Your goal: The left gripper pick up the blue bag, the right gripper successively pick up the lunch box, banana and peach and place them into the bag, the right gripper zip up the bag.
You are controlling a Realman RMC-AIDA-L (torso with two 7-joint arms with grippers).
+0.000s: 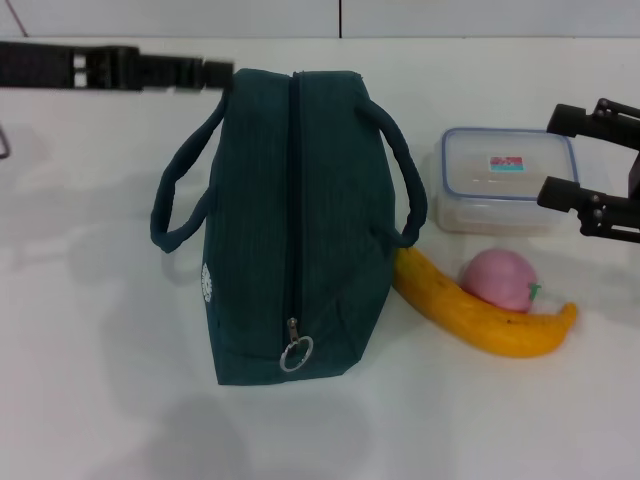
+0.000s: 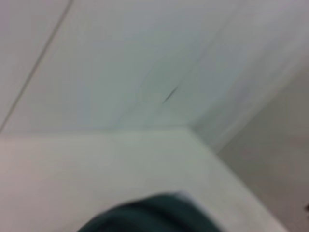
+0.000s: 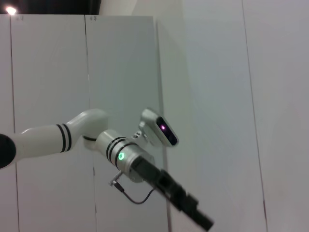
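My bag [image 1: 290,230] lies zipped at table centre. I think I'm starting the pickup: left gripper [image 1: 215,72] reaches its far corner, grip unclear. Right gripper [image 1: 590,165] waits spread beside the lunch box [image 1: 508,180].

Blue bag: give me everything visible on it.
The blue bag is dark teal, fabric-looking, and sits on the white table. Its zipper runs the length of the top and looks shut, with the metal pull ring at the near end. Two loop handles splay out, one to each side. A small white emblem marks the left face. The banana meets its right side near the base. The left pincer sits at its far left corner; contact is unclear.
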